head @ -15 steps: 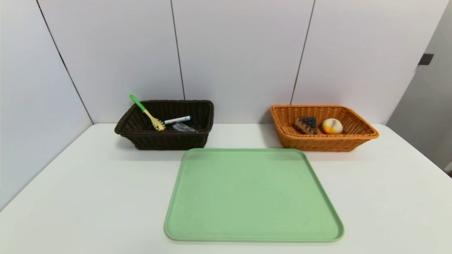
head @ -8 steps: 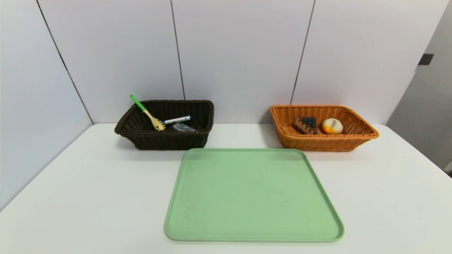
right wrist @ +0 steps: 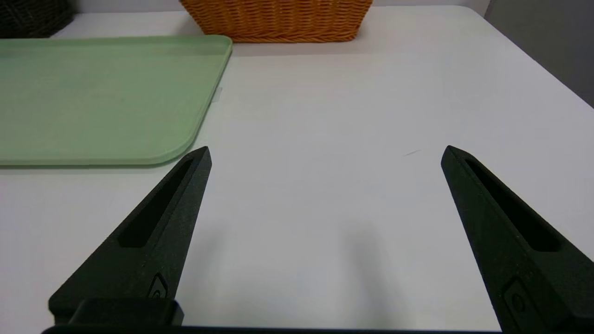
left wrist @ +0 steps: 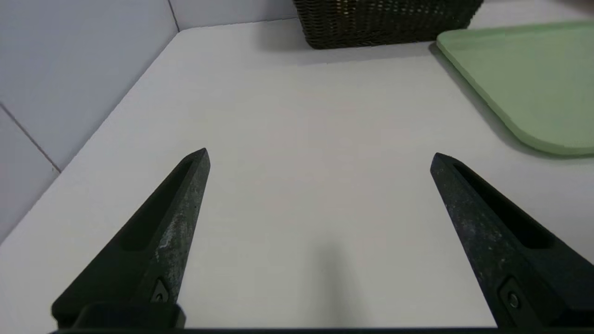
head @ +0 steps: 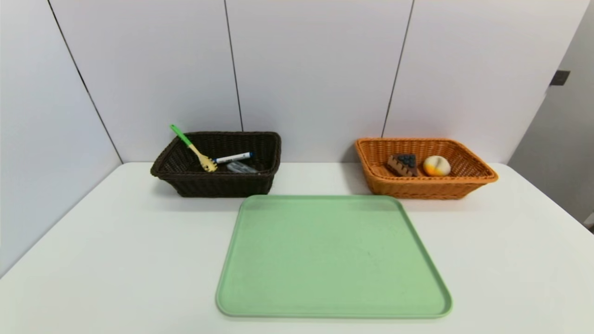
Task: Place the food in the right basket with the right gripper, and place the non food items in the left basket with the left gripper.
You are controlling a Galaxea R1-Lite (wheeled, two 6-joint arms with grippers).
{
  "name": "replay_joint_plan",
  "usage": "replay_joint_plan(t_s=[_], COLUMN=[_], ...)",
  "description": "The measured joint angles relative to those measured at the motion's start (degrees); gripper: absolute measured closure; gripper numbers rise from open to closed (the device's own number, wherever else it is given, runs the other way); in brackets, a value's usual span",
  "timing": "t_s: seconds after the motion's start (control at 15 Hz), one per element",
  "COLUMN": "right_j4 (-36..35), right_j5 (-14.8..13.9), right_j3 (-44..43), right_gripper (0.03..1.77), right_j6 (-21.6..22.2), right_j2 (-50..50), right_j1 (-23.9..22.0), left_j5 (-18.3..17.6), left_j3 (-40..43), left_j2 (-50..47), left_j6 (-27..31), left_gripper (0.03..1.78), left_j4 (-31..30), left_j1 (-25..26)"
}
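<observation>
Toy foods in orange basket, utensils in brown basket

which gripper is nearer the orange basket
Right. The right gripper hangs open over bare table, the orange basket straight ahead. The left gripper faces the dark brown basket across the bare table.

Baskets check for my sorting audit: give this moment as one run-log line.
left basket: spoon, marker, case | right basket: cake, bun | tray: bare | left gripper, right gripper: open, empty
</observation>
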Motion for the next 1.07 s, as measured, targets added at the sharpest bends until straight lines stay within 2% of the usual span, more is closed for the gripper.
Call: replay_joint_plan(t_s=[0.13, 1.07], right_j4=[-0.17, -1.9], right_j5=[-0.02, -0.02], right_j3=[-0.07, 0.34], right_gripper=[0.09, 0.09], right_j6=[0.07, 0.13], right_j2=[0.0, 0.0], right_j1=[0.0, -0.1], left_j5=[0.82, 0.85], left_j3=[0.0, 0.0], left_j2=[0.0, 0.0], left_j6=[-3.07, -3.07], left_gripper=[0.12, 0.12], left_j4=[-0.26, -0.3], left_j1=[0.0, 0.0])
